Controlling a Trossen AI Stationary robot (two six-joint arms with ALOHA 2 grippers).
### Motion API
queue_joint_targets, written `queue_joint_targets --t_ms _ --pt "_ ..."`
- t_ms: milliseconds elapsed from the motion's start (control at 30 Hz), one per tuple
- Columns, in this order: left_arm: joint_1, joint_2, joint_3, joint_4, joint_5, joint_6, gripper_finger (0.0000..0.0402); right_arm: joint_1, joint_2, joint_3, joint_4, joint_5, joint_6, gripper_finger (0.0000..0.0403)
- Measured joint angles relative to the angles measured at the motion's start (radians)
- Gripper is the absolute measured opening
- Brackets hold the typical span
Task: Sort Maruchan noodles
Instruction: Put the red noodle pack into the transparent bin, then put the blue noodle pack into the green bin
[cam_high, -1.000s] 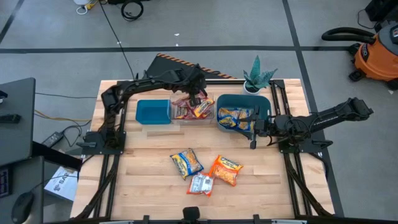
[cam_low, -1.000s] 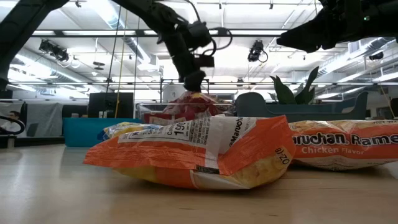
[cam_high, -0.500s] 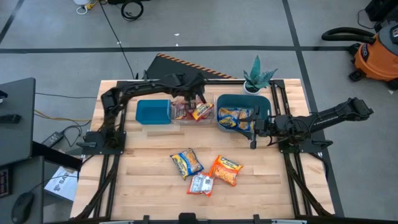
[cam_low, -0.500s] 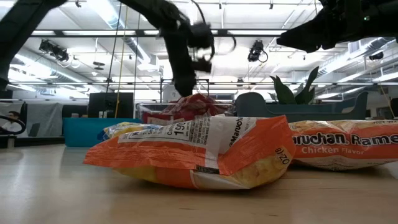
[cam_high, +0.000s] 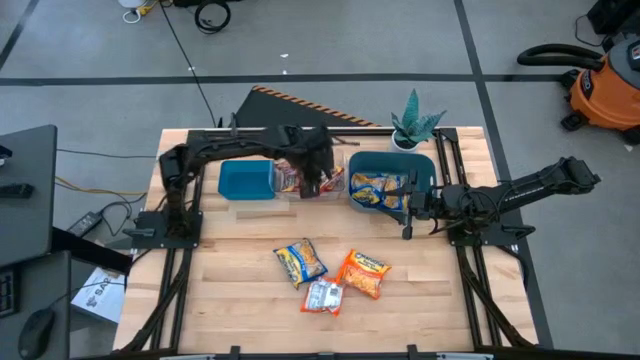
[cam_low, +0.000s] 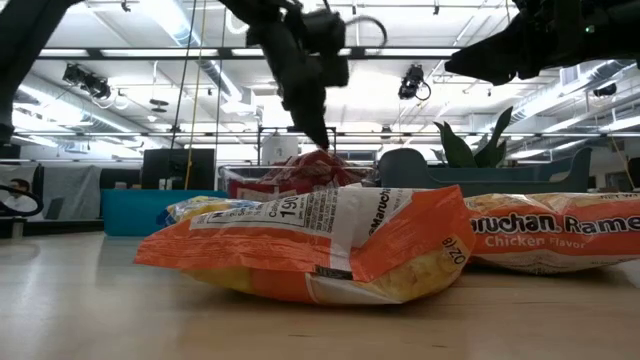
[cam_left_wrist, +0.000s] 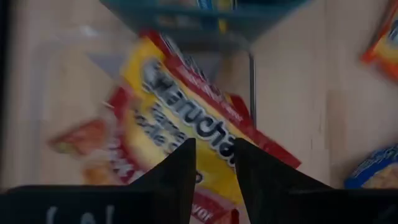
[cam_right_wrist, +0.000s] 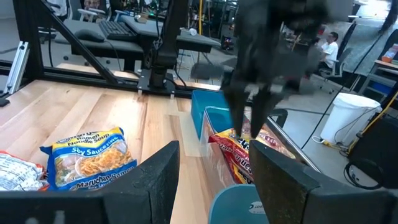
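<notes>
Red-and-yellow Maruchan packets (cam_high: 300, 178) lie in the clear bin (cam_high: 340, 191) at the table's far middle. My left gripper (cam_left_wrist: 214, 168) stands open right over the top one (cam_left_wrist: 180, 106), fingers pointing down. More yellow packets (cam_high: 378, 186) fill the blue bin (cam_high: 392, 157) on the right. On the bare table near the front lie a yellow-and-blue packet (cam_high: 300, 262), an orange one (cam_high: 364, 273) and a silvery-white one (cam_high: 323, 296). My right gripper (cam_high: 405, 215) waits open beside the blue bin's near edge. My left gripper stands open, pointing down over the top red packet's crumpled upper side (cam_low: 315, 158). Whether its fingertips touch the packet I cannot tell. The packet rests on the others in the clear bin.
A teal bin (cam_high: 246, 180) stands left of the clear bin. A potted plant (cam_high: 415, 125) stands at the far right behind the blue bin. Bare wood lies on both sides of the three loose packets.
My left gripper has shifted over the clear bin, toward the near edge. The red packet's raised top still stands up under the gripper in the clear bin.
</notes>
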Motion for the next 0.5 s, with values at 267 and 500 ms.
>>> queue_joint_targets --t_ms 267,500 --pt "-0.029 0.09 0.0 -0.002 -0.1 -0.009 0.0117 0.0 0.0 0.0 0.0 -0.002 0.0 0.0199" --pt "-0.033 -0.054 0.022 -0.008 -0.086 0.003 0.0117 0.0 0.0 0.0 -0.006 -0.001 0.0 0.0199"
